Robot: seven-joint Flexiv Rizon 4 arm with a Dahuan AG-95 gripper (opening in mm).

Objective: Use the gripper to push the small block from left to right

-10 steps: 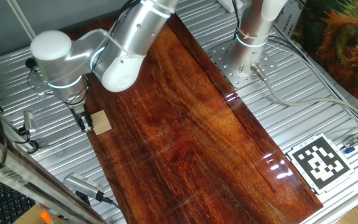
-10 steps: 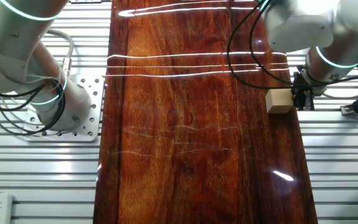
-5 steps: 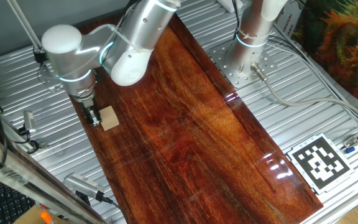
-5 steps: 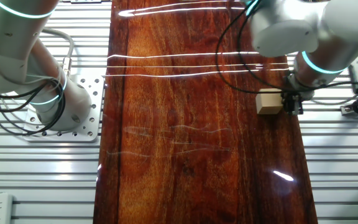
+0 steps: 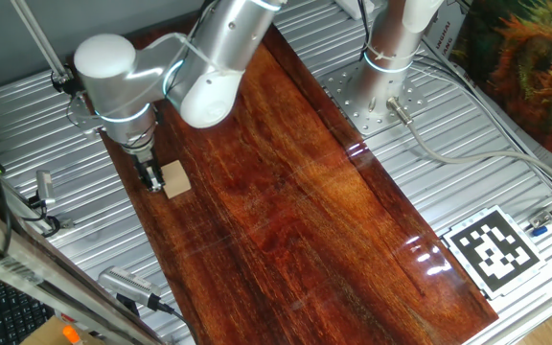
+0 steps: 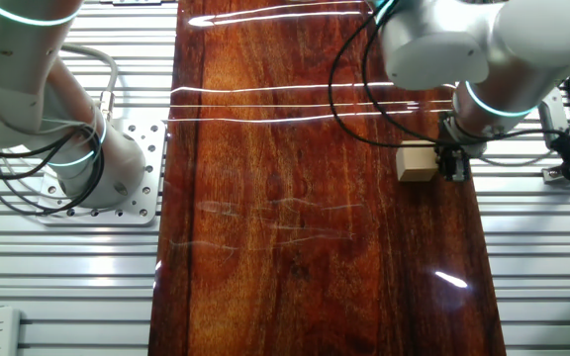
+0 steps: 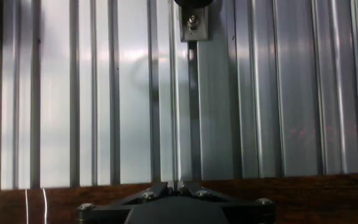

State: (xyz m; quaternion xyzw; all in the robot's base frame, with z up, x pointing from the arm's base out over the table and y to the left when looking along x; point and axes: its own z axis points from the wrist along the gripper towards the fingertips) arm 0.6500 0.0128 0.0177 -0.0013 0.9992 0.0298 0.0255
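My gripper (image 5: 150, 176) points straight down at the wooden board (image 5: 295, 201), its fingers pressed together with nothing between them, their side touching the block (image 5: 174, 179). The block (image 6: 416, 162) sits flat near the board's edge, just inside the ribbed metal table (image 6: 542, 257). The hand view shows the fingers (image 7: 178, 186) meeting.

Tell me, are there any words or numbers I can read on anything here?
None can be read.
Black-and-white square printed marker: a block pattern only, no letters or numbers.
White box behind the white upright post: dark print, too small and blurred to read.
Small pale tan wooden cube and reddish-brown wooden board: no text.
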